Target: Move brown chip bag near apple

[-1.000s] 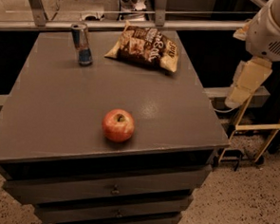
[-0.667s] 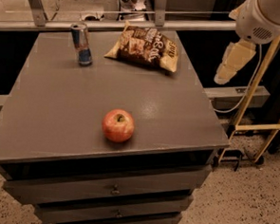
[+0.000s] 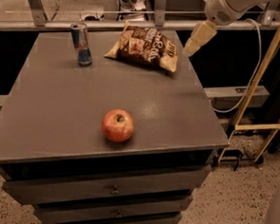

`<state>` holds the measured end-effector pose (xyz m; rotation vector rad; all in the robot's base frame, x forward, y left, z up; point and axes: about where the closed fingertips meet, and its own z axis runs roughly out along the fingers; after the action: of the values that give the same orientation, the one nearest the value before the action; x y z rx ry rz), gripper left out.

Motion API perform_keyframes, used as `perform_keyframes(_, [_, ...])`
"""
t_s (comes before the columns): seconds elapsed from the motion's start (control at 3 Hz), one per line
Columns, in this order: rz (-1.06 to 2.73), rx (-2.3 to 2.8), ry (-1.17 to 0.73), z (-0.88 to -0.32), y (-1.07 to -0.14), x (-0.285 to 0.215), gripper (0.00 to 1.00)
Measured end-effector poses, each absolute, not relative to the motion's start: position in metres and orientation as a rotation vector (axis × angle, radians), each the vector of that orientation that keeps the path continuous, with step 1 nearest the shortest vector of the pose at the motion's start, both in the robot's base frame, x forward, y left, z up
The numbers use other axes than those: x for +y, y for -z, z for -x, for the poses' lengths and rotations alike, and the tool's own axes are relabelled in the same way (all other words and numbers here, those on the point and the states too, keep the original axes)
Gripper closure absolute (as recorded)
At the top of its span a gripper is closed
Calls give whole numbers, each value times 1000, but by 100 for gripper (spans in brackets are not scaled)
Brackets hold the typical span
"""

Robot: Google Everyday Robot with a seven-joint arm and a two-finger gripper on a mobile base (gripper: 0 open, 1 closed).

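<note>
End effector (image 3: 195, 41) hangs at 3 o'clock of the brown chip bag (image 3: 145, 47), past the counter (image 3: 178, 116) edge. It carries nothing visible, and its opening cannot be told.
Bag lies at the counter's 1 o'clock: dark brown, tan-yellow edges, white lettering. Likely light, crinkly and slippery, with crushable contents, so pinch gently across the puffed middle. Apple (image 3: 118, 125) sits at 6 o'clock, well apart. Blue drink can (image 3: 81, 44) stands at 11 o'clock.
</note>
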<state>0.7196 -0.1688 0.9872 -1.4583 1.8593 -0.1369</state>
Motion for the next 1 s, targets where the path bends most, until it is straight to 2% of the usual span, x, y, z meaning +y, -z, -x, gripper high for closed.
perform_keyframes(0.33, [1460,1842,-13,-751,-967,-121,0])
perform_keyframes(0.67, [1498,1904,-97,-767,-935,-83,18])
perform_keyframes(1.0, [1528,2029,-184,-776,-888,-60,49])
